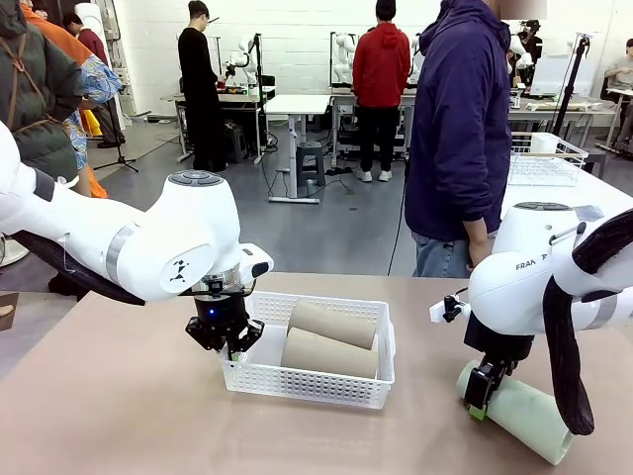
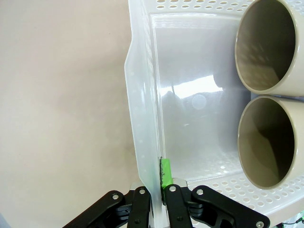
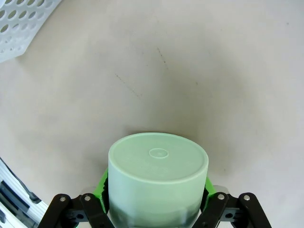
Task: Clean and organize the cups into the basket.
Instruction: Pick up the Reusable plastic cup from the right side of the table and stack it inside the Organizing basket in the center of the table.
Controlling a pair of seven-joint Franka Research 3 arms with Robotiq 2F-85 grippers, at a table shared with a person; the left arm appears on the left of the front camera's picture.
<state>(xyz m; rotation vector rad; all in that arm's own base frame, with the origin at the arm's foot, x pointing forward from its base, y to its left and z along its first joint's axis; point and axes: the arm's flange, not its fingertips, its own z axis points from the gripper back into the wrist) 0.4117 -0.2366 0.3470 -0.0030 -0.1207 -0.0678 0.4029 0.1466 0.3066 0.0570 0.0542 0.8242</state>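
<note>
The white perforated basket (image 1: 315, 381) sits mid-table with two beige cups (image 1: 330, 323) (image 1: 328, 353) lying side by side in it. My left gripper (image 1: 226, 341) is shut on the basket's left wall. In the left wrist view the wall (image 2: 142, 118) runs up between the jaws of the left gripper (image 2: 160, 178), and the two beige cups (image 2: 266, 45) (image 2: 270, 142) show their open mouths. The mint green cup (image 1: 521, 416) lies on its side at the right. My right gripper (image 1: 482, 391) is shut around the mint green cup (image 3: 158, 166), with the fingers (image 3: 100, 187) against its sides.
A person in a dark blue hoodie (image 1: 460, 129) stands at the far side of the table. A white wire-grid basket (image 1: 539, 158) rests on another table at the back right. A corner of the perforated basket (image 3: 21, 23) lies ahead and to the left of the mint cup.
</note>
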